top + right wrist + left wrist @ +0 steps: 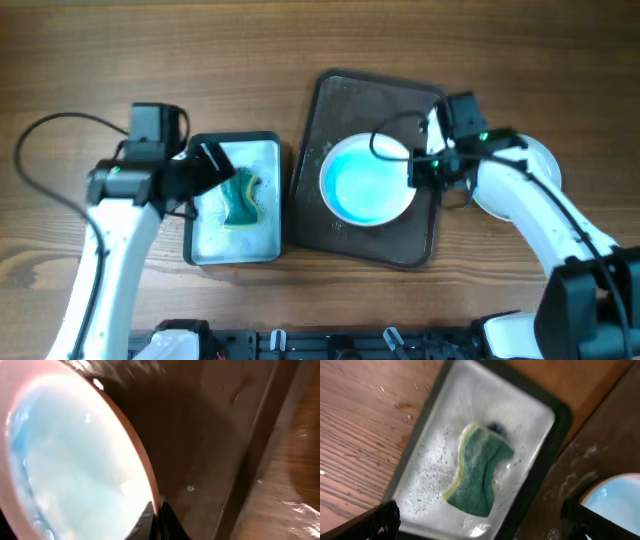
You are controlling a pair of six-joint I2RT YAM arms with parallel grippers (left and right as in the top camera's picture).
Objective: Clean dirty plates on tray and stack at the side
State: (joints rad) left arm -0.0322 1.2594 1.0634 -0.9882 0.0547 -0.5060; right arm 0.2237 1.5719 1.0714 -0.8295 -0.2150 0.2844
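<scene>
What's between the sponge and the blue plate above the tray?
Overhead shows foamy water, the basin rim, a thin strip of table, then bare wet tray before the plate.

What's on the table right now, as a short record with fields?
tray: dark brown, mid-table
blue-smeared plate: held above the tray
white plate: right of the tray, partly under the right arm
basin: foamy, left of the tray
sponge: green, loose in the basin
left jaws: open above the sponge
right jaws: shut on the blue-smeared plate's rim
</scene>
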